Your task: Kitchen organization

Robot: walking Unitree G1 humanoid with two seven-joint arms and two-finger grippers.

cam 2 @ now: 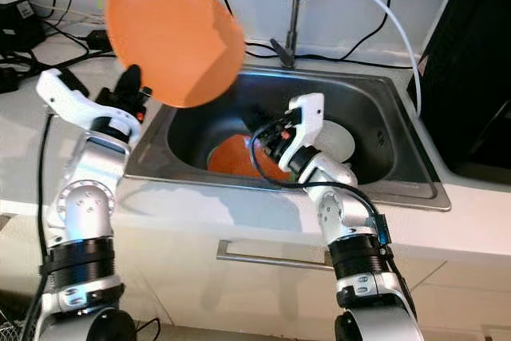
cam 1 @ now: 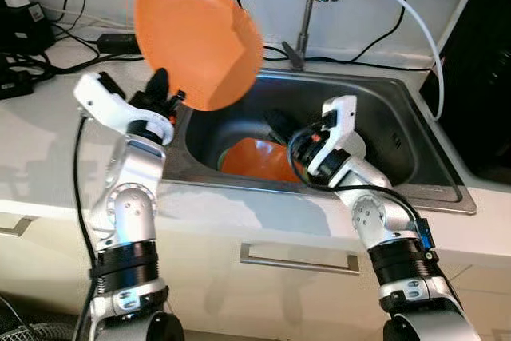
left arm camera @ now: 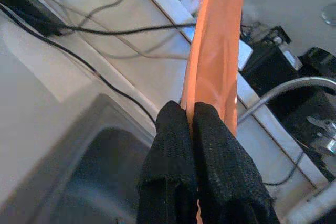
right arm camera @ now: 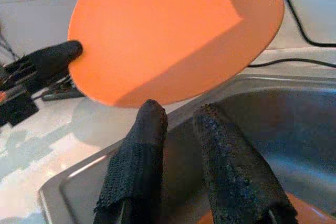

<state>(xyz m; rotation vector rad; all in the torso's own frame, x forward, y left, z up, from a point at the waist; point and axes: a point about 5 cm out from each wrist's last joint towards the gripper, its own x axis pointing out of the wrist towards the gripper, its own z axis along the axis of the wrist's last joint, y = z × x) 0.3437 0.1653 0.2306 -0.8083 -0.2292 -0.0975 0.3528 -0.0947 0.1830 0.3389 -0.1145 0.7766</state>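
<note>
Orange plate [cam 1: 198, 36] upright, edge in left pincer [cam 1: 166, 93]

We recorded: orange plate [cam 1: 198, 33], smooth plastic with a soft sheen; sink [cam 1: 399, 129], brushed metal, dull gloss; tap [cam 1: 306, 13], polished metal; countertop [cam 1: 48, 141], smooth pale glossy stone-like surface; left gripper's fingers [left arm camera: 173, 171], coarse matt black padding.

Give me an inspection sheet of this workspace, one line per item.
Surface: white counter with steel sink.
Job's things: orange plate held up over the sink's left edge; another orange dish and a white dish in the basin.
Clutter: black devices at the counter's back left.
Grippers: left gripper pinches the plate's rim; right gripper slightly open, empty, over the basin.
Cables: black cables on counter; white hose from tap.
Surroundings: drawer handle below.
</note>
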